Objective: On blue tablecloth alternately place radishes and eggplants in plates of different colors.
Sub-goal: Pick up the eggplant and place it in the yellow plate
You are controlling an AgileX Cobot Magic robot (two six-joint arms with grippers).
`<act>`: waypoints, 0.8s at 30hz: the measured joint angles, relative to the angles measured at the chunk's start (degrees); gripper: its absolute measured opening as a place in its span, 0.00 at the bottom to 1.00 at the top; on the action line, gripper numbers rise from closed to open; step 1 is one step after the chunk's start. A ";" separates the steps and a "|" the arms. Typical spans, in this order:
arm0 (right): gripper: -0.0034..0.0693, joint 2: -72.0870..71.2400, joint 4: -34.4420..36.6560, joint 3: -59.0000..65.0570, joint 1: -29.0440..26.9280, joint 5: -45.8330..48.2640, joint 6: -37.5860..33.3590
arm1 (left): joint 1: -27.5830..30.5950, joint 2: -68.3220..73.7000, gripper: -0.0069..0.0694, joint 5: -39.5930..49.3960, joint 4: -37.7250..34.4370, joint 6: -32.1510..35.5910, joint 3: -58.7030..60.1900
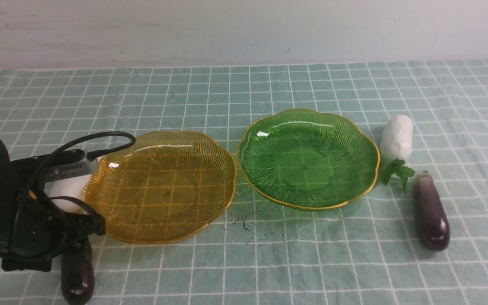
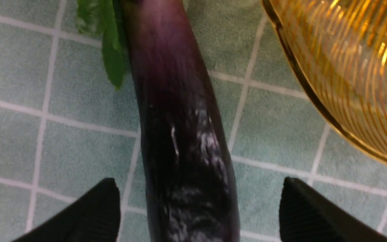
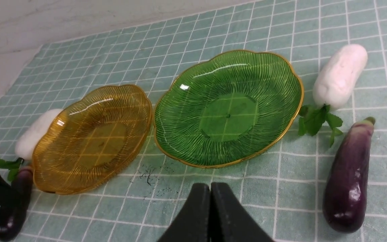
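Left wrist: spread gripper [image 2: 200, 201] astride eggplant [image 2: 183, 134] | Right wrist: closed gripper [image 3: 210, 188]

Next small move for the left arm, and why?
Probably lower the left gripper a little, then close: its jaws stand open on either side of the left eggplant, not touching it, and the amber plate beside it is empty.
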 joint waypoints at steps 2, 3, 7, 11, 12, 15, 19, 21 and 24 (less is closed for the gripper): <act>0.03 0.00 0.01 0.00 0.00 0.00 0.00 | 0.00 2.10 0.90 -1.00 0.05 -0.35 0.00; 0.03 0.00 0.01 0.00 0.00 0.00 -0.05 | 0.00 3.24 0.90 -1.38 0.05 -0.50 0.00; 0.03 0.00 0.06 0.00 0.00 0.00 -0.18 | 0.00 6.51 0.83 -1.56 0.54 -0.78 0.00; 0.03 0.00 0.18 0.00 0.00 0.00 -0.62 | 0.00 7.20 0.58 0.05 1.18 -1.25 -0.42; 0.03 0.00 0.18 0.00 0.00 0.00 -0.62 | 0.00 7.20 0.53 1.16 1.51 -1.37 -0.49; 0.03 0.00 0.18 0.00 0.00 0.00 -0.62 | 0.00 6.12 0.54 4.51 2.50 -1.57 -0.53; 0.03 0.61 -2.34 -0.57 0.00 0.62 1.63 | 0.00 1.92 0.54 9.35 4.05 -1.69 -0.53; 0.03 1.70 -4.37 -1.36 0.00 1.73 3.71 | 0.00 -1.45 0.54 11.33 4.53 -1.69 -0.53; 0.03 4.55 -9.74 -3.61 0.00 4.95 7.36 | 0.00 -8.43 0.54 13.38 4.53 -1.32 -0.53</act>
